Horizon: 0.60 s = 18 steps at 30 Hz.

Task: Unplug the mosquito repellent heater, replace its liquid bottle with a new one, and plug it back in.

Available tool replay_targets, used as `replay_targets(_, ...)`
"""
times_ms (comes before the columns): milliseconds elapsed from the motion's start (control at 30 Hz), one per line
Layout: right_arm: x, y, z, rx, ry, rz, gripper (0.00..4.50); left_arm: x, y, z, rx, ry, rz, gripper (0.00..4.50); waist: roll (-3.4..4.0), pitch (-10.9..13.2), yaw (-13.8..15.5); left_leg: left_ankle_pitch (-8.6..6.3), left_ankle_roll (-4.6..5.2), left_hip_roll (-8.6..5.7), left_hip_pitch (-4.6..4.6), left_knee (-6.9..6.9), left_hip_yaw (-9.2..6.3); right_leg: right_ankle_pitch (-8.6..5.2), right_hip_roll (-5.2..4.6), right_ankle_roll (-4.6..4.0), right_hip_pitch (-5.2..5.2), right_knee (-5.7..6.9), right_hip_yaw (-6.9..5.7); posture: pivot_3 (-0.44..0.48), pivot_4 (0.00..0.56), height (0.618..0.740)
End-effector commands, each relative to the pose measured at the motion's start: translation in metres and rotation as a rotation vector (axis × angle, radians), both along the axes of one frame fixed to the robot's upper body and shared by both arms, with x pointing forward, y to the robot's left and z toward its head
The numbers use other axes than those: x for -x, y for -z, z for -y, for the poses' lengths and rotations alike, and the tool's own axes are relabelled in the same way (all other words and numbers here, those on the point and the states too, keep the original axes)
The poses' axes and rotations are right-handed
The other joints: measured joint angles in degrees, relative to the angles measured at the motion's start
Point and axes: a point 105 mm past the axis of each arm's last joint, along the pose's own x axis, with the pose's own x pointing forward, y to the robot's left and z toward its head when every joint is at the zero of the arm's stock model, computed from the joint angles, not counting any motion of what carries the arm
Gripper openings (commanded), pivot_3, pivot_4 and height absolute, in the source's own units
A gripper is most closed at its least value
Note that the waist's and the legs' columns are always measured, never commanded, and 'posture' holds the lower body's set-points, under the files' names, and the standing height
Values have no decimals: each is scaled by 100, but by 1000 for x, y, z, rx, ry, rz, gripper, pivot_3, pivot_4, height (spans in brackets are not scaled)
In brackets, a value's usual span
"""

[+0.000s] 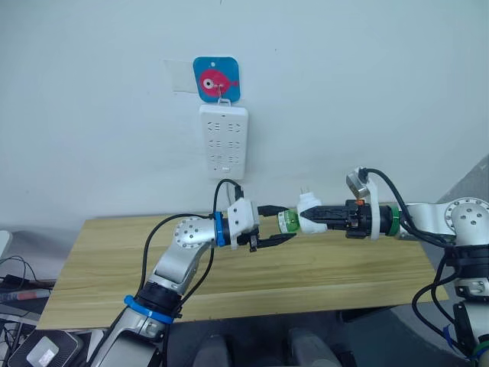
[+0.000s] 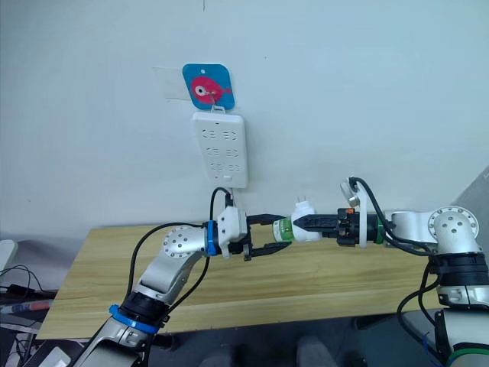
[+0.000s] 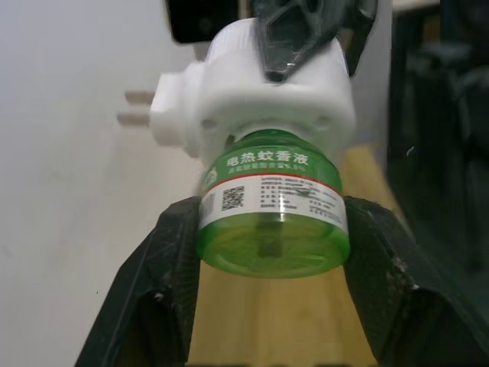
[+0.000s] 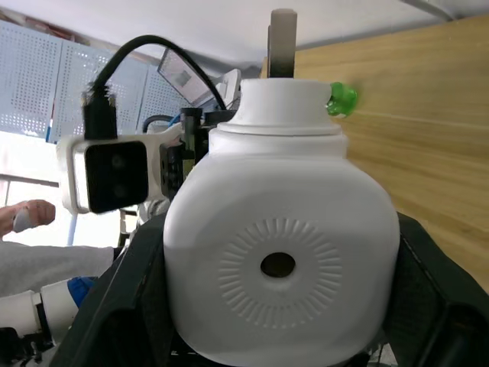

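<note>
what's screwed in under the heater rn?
A green liquid bottle sits in the mosquito repellent heater, gripped between the left end effector's fingers. The bottle's neck is hidden inside the heater.

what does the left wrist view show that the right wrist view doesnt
Left wrist view alone: the green liquid bottle with its printed label, screwed into the heater, sitting between the left tool's black fingers, plus the two metal prongs side on.

Right wrist view alone: the heater's round vent hole face on, the left arm's wrist camera, and a person's hand in the background.

Both: the mosquito repellent heater, held by the right tool, over the wooden table.
</note>
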Motion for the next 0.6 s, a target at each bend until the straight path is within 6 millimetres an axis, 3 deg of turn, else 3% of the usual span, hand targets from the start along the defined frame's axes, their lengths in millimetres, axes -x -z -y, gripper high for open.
replay_targets(33, 5, -18, -1, -7, -66, 97, 2994, 13, -16, 0, 103, 88, -415, 2334, -1, 6, -10, -1, 1, 0, 0, 1, -4, -3, 1, 5, 1, 0, -3, -79, 111, 740)
replay_targets(133, 5, -16, 0, 6, -80, 113, 2994, 20, -18, -7, 138, 174, -782, 2334, -3, 24, -21, -2, 3, 0, 1, 5, -19, -11, 4, 19, 2, 3, -13, -80, 112, 740)
replay_targets(200, 6, -16, -1, -2, -100, 115, 2994, 20, -22, -9, 170, 222, -934, 2334, -3, 41, -23, -2, 3, 0, 0, 11, -24, -11, 6, 19, 3, 6, -18, -83, 111, 740)
replay_targets(400, 11, -17, -2, -13, -127, 115, 2994, 14, -18, -7, 177, 224, -995, 2334, -6, 48, -12, -2, 3, -2, -2, 12, -22, -9, 5, 15, 3, 3, -17, -96, 107, 740)
replay_targets(433, 11, -17, -2, -14, -128, 114, 2994, 12, -19, -7, 187, 218, -996, 3042, -6, 48, -7, -2, 2, -3, -2, 12, -22, 2, 4, -4, 2, 2, -17, -97, 106, 740)
replay_targets(600, 9, -16, 2, -26, -96, 107, 2994, -3, -26, -14, 206, 154, -907, 4473, -8, 50, 0, -1, 2, -4, -2, 13, -20, 3, 3, -5, 3, 4, -15, -97, 100, 740)
